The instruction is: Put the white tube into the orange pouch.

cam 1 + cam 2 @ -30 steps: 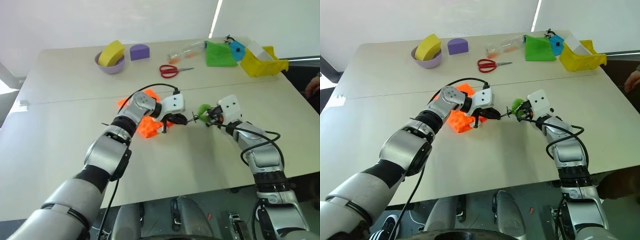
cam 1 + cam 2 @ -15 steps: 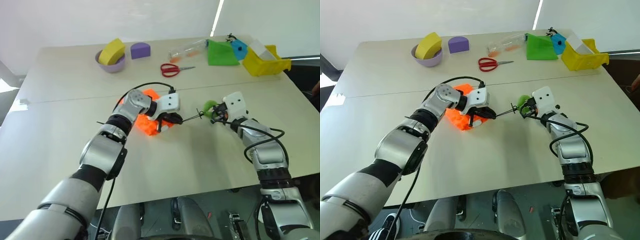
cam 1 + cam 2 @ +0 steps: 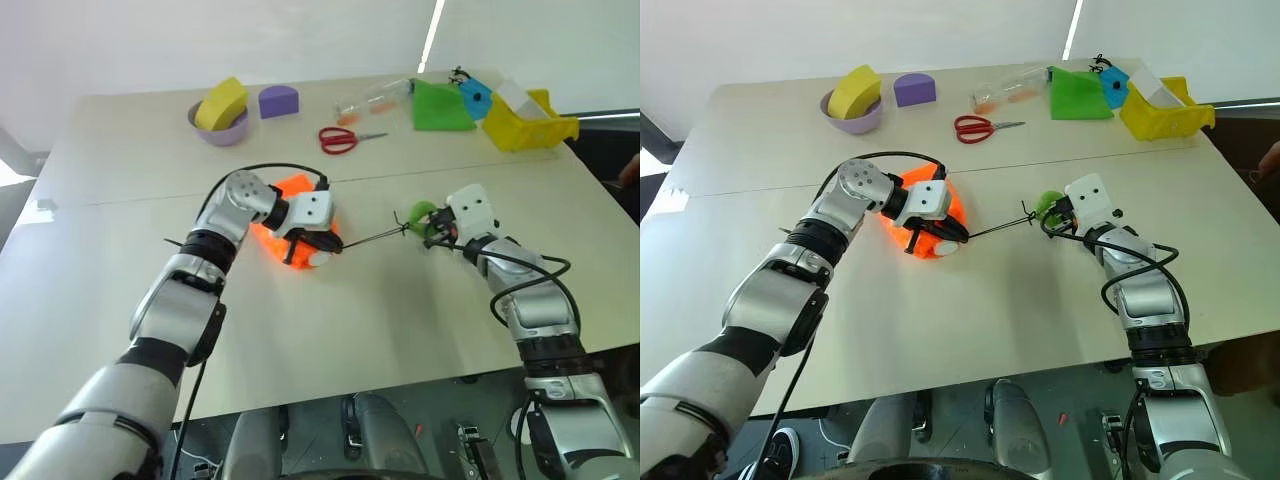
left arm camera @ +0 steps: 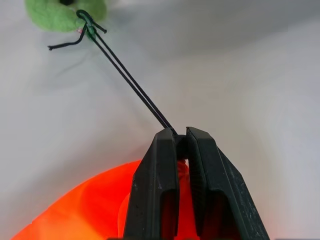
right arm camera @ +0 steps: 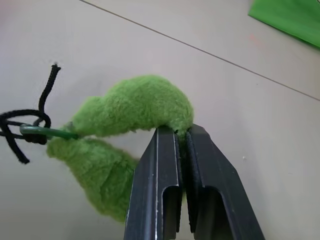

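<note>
- Left pincer (image 4: 181, 142) pinches the orange pouch (image 3: 300, 215) at its black cord (image 4: 131, 82), mid-tabletop (image 3: 400, 320).
- Right pincer (image 5: 181, 131) is clamped on the fuzzy green toggle (image 5: 130, 112).
- White tube's (image 3: 320, 258) end shows at the pouch's edge.

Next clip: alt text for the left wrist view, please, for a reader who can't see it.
The left gripper is shut on the mouth of the orange pouch, with its two black fingers pressed together. From the fingertips a taut black cord runs across the pale table to a fuzzy green ring toggle.
</note>
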You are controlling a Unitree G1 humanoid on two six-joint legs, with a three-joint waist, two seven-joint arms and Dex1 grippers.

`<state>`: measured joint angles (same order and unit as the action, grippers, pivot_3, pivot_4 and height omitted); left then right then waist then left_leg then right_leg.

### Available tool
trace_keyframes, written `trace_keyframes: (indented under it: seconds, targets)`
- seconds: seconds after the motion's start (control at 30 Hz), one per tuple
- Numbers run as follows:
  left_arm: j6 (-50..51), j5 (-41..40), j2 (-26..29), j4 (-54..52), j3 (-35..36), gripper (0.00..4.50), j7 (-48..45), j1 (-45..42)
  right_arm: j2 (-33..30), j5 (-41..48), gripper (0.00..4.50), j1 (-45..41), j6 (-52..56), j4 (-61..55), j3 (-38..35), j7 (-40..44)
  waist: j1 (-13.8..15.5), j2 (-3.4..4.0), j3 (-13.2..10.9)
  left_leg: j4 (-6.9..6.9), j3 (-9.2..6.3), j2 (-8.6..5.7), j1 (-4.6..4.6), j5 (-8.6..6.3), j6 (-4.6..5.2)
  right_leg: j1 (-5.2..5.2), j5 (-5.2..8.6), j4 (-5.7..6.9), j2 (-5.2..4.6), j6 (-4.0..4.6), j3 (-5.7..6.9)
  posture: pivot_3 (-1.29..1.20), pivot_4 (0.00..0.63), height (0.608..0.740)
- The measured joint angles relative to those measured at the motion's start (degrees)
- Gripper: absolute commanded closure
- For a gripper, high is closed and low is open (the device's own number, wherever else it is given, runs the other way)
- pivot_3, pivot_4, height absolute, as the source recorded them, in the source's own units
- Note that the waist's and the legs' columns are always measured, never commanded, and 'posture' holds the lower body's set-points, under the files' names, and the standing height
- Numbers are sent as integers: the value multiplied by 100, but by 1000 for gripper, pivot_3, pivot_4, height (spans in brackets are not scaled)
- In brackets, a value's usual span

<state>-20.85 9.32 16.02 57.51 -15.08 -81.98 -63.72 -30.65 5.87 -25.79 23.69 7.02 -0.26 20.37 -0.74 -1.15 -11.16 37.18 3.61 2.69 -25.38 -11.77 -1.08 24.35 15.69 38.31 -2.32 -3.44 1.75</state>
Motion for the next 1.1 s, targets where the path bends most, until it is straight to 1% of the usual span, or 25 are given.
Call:
trace_keyframes:
  seconds: [0.23, 0.4, 0.57, 0.83, 0.9, 1.1]
  targets:
    - [468, -396, 225, -535, 11, 4474, -204, 216, -1, 1, 4500, -16, -86, 5, 95, 2, 0, 1, 1, 3, 1, 0, 0, 0, 0, 0, 0, 1, 0, -1, 0, 0, 150, 740]
    - [945, -697, 235, -779, 14, 4474, -274, 347, -23, -1, 4500, -140, -111, 212, 94, -26, 1, 1, 0, 6, 1, 0, -1, 0, 0, 0, -1, 3, 0, -1, 0, 0, 150, 740]
    - [1704, -1133, 219, -1528, 16, 4474, -467, 547, -152, -6, 4500, -210, -157, 252, 94, -191, 3, 1, 0, 5, 0, 0, -1, 0, 0, 0, -1, 3, -1, -1, -1, 0, 150, 740]
    - [2416, -1455, 676, -2551, -147, 4474, -502, 755, -166, 2, 4500, -240, -291, 192, 94, -207, -3, 1, 1, 8, -8, 1, 1, 1, 1, 0, -1, 9, 0, -1, -4, 0, 150, 740]
    - [2448, -1509, 836, -2726, -170, 4474, -503, 827, -167, 3, 4500, -288, -309, 194, 94, -208, -3, 1, 1, 8, -8, 1, 2, 1, 1, 0, -1, 9, -1, -1, -5, 0, 150, 740]
    - [2829, -1803, 1006, -2959, -122, 4474, -500, 831, -167, 77, 4500, -373, -526, 193, 94, -208, 4, 1, 1, 9, -9, 0, 1, 1, 1, 0, -1, 9, -1, -1, -5, 0, 150, 740]
